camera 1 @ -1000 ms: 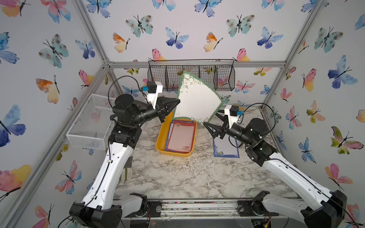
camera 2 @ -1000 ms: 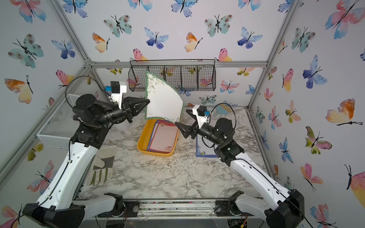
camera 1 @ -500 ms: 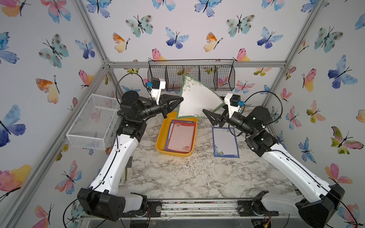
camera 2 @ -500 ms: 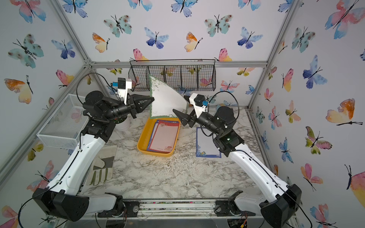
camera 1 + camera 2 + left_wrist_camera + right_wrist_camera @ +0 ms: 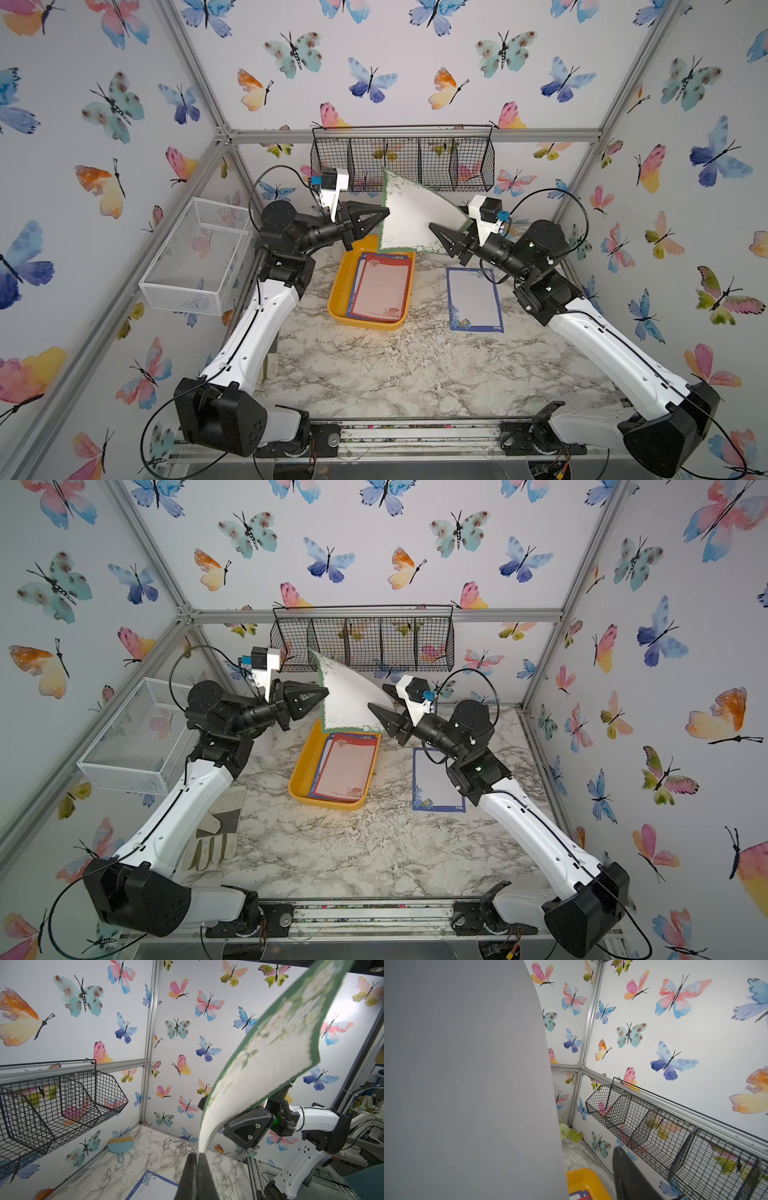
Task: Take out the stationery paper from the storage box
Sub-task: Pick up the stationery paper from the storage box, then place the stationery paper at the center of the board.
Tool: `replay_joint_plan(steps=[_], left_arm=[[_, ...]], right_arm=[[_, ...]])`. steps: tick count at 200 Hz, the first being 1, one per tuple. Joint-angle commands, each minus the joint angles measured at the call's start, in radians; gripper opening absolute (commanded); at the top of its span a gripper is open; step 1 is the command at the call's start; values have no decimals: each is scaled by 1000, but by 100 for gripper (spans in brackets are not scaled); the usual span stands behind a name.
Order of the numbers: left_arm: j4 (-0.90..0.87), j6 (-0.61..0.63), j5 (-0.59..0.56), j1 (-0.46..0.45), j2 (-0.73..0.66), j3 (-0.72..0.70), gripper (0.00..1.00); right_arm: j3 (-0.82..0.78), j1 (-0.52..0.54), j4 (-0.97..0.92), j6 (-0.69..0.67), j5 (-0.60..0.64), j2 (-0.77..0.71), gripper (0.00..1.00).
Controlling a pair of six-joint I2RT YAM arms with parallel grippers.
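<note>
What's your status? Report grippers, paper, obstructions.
Left gripper shut on green-bordered stationery sheet, lifted above yellow-orange plastic storage tray. Right gripper open at sheet's opposite edge. Red-bordered sheets lie in tray; blue-bordered sheet on marble table. Nothing in the way.

Black wire basket (image 5: 402, 164), white mesh basket (image 5: 187, 296), glove (image 5: 216, 833).

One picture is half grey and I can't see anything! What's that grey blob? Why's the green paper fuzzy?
Right wrist view: the green-bordered sheet from behind, too close, unfocused. Left wrist view: its green border looks soft. Both top views show it sharp.
</note>
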Motion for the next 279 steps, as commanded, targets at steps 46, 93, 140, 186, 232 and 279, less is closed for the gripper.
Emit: replay_joint_plan(steps=[46,93,140,186,232,279], left_arm=[[206,-119,23,24,-8,-70,0],[203,-89,-19,48,-20,-134,36],[3,120,-163,54,-52,-194,65],[-166,297,-393,54,-67,-262,65],[-209,326,-433,54,-68,-273,65],[-223,337,-451,54,-66,-278,65]], right_arm=[[-24,-13,64,92,-16,-13,7],[45,-22,-92,142,-13,28,2],[124,-58,-364,164,-53,67,2],[183,-189,-704,180,-104,129,2],[213,-349,-1055,125,-175,298,2],[125,-437,-1050,168,-196,418,4]])
